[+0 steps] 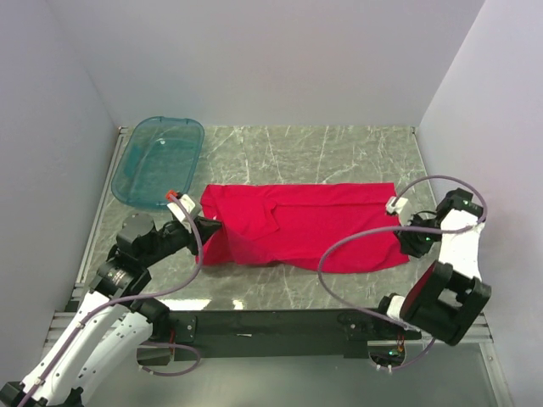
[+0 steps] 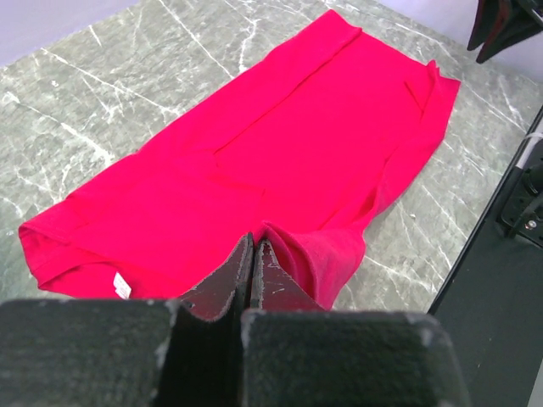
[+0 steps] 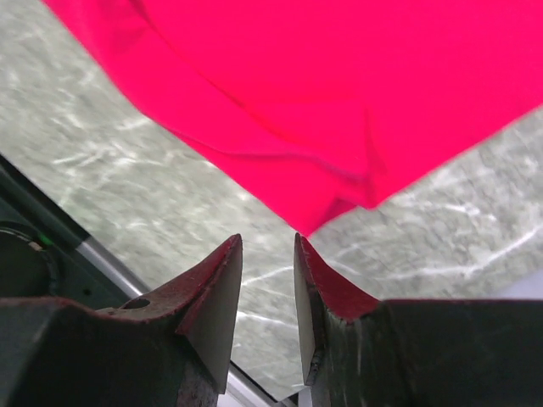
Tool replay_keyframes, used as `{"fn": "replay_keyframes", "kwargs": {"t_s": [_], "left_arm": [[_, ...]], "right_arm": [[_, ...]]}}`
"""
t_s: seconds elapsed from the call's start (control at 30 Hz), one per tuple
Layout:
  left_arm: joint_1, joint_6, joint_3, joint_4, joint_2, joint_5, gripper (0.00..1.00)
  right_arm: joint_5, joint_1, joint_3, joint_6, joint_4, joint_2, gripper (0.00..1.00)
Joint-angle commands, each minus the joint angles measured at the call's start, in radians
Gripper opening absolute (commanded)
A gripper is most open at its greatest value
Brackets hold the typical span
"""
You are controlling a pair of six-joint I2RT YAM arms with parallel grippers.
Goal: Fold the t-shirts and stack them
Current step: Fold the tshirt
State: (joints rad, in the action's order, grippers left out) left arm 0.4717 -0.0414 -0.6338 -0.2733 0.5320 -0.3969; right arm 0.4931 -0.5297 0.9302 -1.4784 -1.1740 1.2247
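Note:
The red t-shirt (image 1: 305, 225) lies folded in a long band across the middle of the marble table. My left gripper (image 1: 212, 227) is shut on its near left edge, and the fabric rises in a bunched fold to the closed tips (image 2: 254, 242). The rest of the shirt (image 2: 280, 153) stretches away flat from the tips. My right gripper (image 1: 413, 242) is open and empty at the shirt's near right corner. In the right wrist view the corner of the shirt (image 3: 327, 216) lies just beyond the open gripper (image 3: 267, 246), not between the jaws.
A translucent teal tub (image 1: 159, 161) stands at the back left, just beyond the left gripper. White walls close the table on three sides. The black base rail (image 1: 271, 322) runs along the near edge, also showing in the left wrist view (image 2: 501, 280).

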Motion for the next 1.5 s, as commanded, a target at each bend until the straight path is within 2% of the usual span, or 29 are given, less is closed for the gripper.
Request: {"fn": "replay_keyframes", "kwargs": {"t_s": [0.0, 0.13, 0.4, 0.67, 1.1, 1.2, 1.27, 1.33, 1.37, 1.47], "left_arm": [[-0.004, 0.003, 0.0, 0.057, -0.012, -0.034, 0.01], [-0.004, 0.006, 0.016, 0.066, -0.024, -0.04, 0.01], [-0.004, 0.006, 0.026, 0.074, -0.046, -0.066, 0.01], [-0.004, -0.002, 0.039, 0.086, -0.069, -0.083, 0.01], [-0.004, 0.0, 0.043, 0.095, -0.052, -0.099, 0.01], [-0.004, 0.0, 0.043, 0.095, -0.05, -0.1, 0.0], [-0.004, 0.0, 0.043, 0.095, -0.05, -0.099, 0.01], [-0.004, 0.0, 0.043, 0.095, -0.05, -0.099, 0.01], [-0.004, 0.0, 0.043, 0.097, -0.052, -0.1, 0.01], [-0.004, -0.002, 0.043, 0.097, -0.052, -0.102, 0.01]], "right_arm": [[0.038, -0.046, 0.071, -0.076, -0.03, 0.065, 0.38], [0.068, -0.052, 0.122, -0.037, -0.039, 0.133, 0.38], [0.203, -0.04, 0.263, 0.0, -0.165, 0.269, 0.4], [0.076, 0.011, 0.197, 0.208, 0.039, 0.332, 0.41], [0.007, 0.065, 0.151, 0.286, 0.099, 0.434, 0.43], [-0.004, 0.074, 0.145, 0.293, 0.109, 0.435, 0.4], [-0.001, 0.077, 0.156, 0.296, 0.099, 0.434, 0.3], [0.022, 0.077, 0.171, 0.302, 0.086, 0.426, 0.27], [0.028, 0.077, 0.186, 0.305, 0.077, 0.409, 0.27], [0.024, 0.077, 0.214, 0.305, 0.068, 0.378, 0.38]]}}
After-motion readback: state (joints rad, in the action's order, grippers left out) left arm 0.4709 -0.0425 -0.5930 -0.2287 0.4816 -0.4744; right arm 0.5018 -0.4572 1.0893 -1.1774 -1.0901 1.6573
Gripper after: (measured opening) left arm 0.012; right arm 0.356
